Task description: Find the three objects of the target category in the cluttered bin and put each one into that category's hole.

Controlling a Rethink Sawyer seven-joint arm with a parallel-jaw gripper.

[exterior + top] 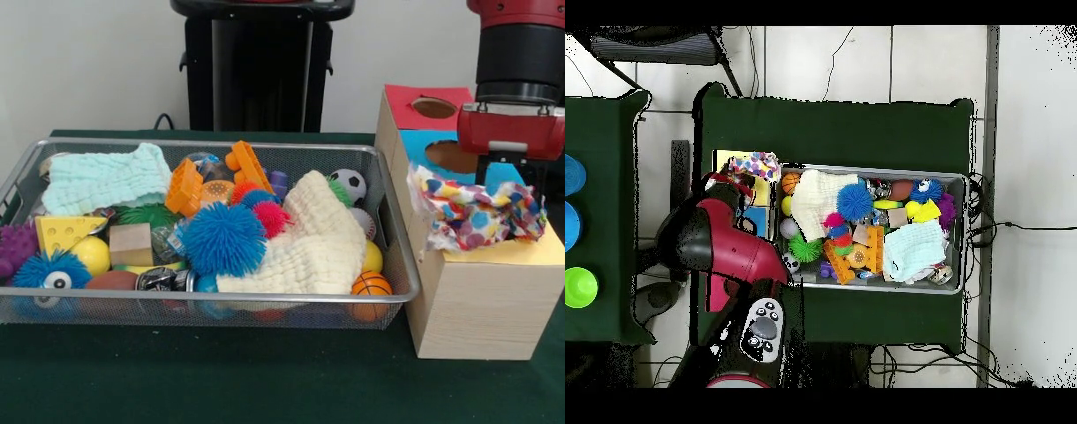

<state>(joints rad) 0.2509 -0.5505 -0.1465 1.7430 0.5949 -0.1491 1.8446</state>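
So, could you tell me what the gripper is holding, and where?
Cannot tell: the gripper sits right behind the spotted wrapper on the box, contact hidden.

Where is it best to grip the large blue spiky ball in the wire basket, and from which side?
Probably from straight above, gripping across the middle of the large blue spiky ball: it is round and lies uncovered on top of the clutter, while the cream cloth crowds one side.

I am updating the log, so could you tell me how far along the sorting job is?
In hand: the gripper is above the wooden box, where a spotted wrapper lies bunched over the yellow surround, not visibly dropped in. No other spotted wrapper shows in the wire bin; whether any are buried or already posted cannot be seen.
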